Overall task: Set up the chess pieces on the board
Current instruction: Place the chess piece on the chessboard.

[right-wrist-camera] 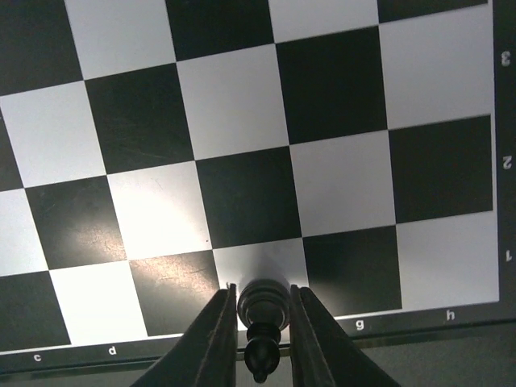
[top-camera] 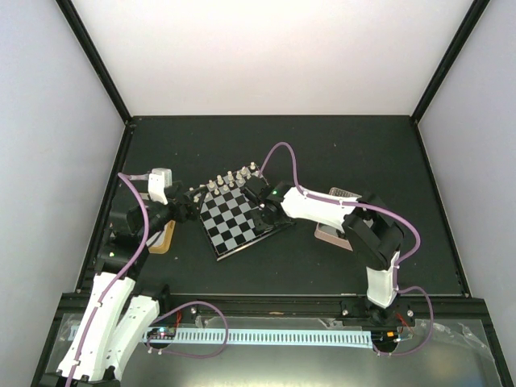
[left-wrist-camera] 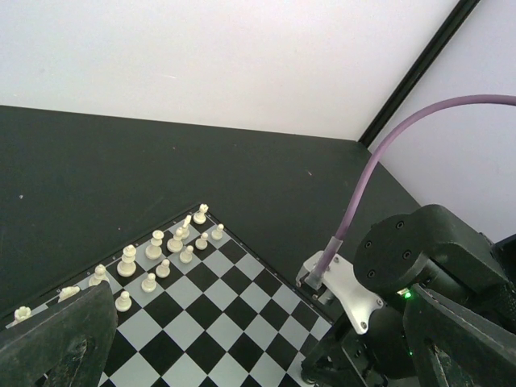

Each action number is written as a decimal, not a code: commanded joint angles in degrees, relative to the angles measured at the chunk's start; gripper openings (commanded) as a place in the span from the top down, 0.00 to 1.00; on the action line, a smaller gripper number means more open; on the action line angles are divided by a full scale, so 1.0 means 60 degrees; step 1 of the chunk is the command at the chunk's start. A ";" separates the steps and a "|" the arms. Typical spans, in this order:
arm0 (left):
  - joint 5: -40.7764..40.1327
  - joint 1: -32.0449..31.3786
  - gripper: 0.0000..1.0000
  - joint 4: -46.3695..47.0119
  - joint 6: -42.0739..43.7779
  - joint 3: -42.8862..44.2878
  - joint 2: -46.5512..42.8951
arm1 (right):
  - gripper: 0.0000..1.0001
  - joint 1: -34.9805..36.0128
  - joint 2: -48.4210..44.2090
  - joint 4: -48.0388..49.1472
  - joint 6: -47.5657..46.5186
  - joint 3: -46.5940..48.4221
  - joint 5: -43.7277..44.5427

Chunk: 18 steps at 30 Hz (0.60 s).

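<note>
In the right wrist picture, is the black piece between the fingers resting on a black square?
No, the black piece rests on a white square in the edge row of the board.

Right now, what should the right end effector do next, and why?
Probably open the right end effector wider and lift straight up: the black piece rests on a light edge-row square of the board, fingers flanking it, so it looks placed.

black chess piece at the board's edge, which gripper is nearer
Right. The right gripper straddles the black chess piece; the left gripper hovers open at the opposite side of the board.
</note>
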 commanded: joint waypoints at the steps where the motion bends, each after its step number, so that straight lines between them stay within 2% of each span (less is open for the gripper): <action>1: -0.0063 0.0074 0.01 -0.0024 0.0082 0.0119 -0.0054 | 0.77 0.0055 -0.0245 -0.0227 0.0069 0.0090 -0.0014; 6: -0.0049 0.0077 0.01 -0.0040 0.0087 0.0119 -0.0045 | 0.71 0.0051 -0.0655 0.0027 0.0180 0.0231 0.0170; 11: -0.0040 0.0076 0.01 -0.0042 0.0074 0.0119 -0.0043 | 0.69 -0.0249 -0.1938 0.0277 0.0558 -0.0367 0.0846; 14: -0.0015 0.0075 0.01 -0.0044 0.0073 0.0126 -0.0049 | 0.69 -0.0824 -0.3055 0.0428 0.0820 -0.1367 0.1226; 18: 0.0020 0.0084 0.01 -0.0077 0.0036 0.0133 -0.0048 | 0.69 -0.2170 -0.4591 0.0444 0.0995 -0.2748 0.1626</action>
